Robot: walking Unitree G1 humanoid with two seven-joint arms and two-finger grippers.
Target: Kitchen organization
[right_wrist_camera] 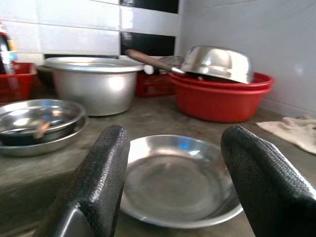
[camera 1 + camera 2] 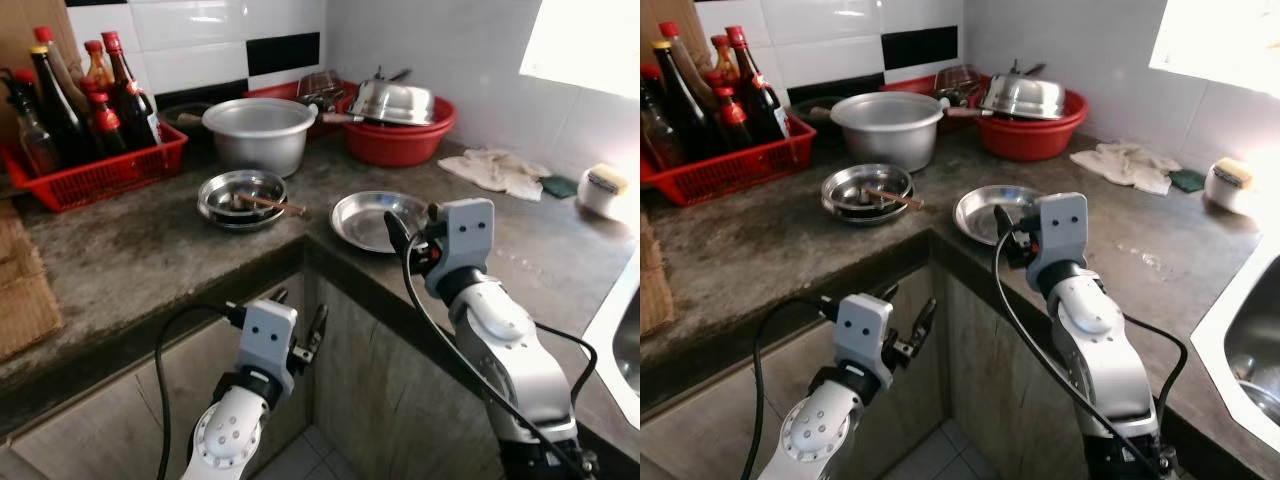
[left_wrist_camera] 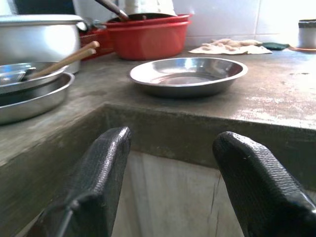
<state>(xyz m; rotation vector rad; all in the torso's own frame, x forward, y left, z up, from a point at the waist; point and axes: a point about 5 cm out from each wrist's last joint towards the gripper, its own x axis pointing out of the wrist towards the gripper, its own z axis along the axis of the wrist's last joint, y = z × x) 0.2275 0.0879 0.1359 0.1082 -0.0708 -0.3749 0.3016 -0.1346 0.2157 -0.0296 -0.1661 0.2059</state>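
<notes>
Left gripper: arm low, near left, fingers spread apart. Right gripper: arm raised, further right, fingers spread apart.

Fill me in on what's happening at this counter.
The robot faces a corner of the grey stone counter. Its right gripper, jaws open, hovers just short of the empty shallow steel plate, holding nothing. Its left gripper, also open and empty, sits lower, below the counter edge. The stacked steel bowls with wooden chopsticks lie untouched.
</notes>
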